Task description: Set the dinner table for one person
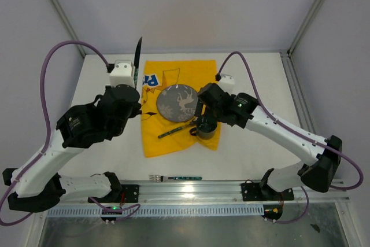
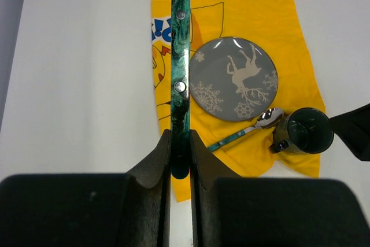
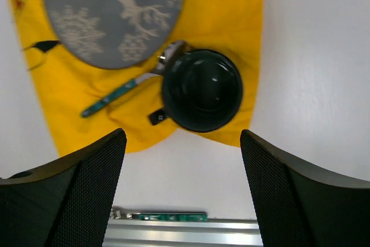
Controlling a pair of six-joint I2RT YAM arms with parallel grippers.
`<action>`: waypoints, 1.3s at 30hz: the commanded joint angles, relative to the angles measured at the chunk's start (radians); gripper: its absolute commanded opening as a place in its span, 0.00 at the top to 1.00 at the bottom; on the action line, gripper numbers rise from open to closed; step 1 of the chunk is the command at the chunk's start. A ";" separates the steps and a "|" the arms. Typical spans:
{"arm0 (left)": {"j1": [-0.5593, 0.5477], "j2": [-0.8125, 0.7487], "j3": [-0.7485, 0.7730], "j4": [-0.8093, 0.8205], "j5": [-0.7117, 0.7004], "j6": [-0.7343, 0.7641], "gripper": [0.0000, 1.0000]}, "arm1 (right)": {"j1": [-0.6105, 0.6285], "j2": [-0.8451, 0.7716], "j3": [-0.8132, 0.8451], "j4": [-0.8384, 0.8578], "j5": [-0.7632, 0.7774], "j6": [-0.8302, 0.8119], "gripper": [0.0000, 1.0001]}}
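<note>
Yellow cloth (image 1: 173, 137) lies mid-way across the white dinner table (image 1: 231, 160), which stretches well past it to the left and right.

The left gripper (image 2: 180, 140) is pinching the green handle of a knife (image 2: 180, 56) near its butt, blade reaching away towards 12 o'clock. With so much of the knife beyond the fingers, I judge it could swing or slide in that hold. If it is lowered without care, the tip could clip the plate (image 1: 178, 102), which sits at about 4 o'clock of the blade.

The right gripper (image 3: 182, 137) hovers with its fingers spread wide, nothing between them, above the dark mug (image 3: 201, 89). If it comes down off-centre, a finger could strike the rim and tip the mug. It could also catch the spoon (image 3: 127, 88), whose bowl looks to be touching the mug at its 10 o'clock. The mug's handle sticks out at roughly 8 o'clock and could snag too.

The fork (image 1: 176, 177) lies at 6 o'clock of the plate, well apart from it and right by the near rail. A sweeping arm might knock it off.

Count:
- one cloth
- one plate
- one mug
- one spoon
- one fork
- one knife
- two grippers
</note>
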 commanded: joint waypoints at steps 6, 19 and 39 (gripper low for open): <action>0.002 -0.035 -0.003 0.063 0.024 -0.004 1.00 | -0.034 0.085 -0.204 -0.076 0.038 0.211 0.17; 0.004 -0.071 0.000 0.017 -0.004 -0.020 1.00 | -0.050 0.145 -0.309 0.081 0.000 0.186 0.28; 0.002 -0.076 -0.009 0.005 -0.025 -0.025 1.00 | -0.093 0.222 -0.326 0.209 -0.076 0.082 0.97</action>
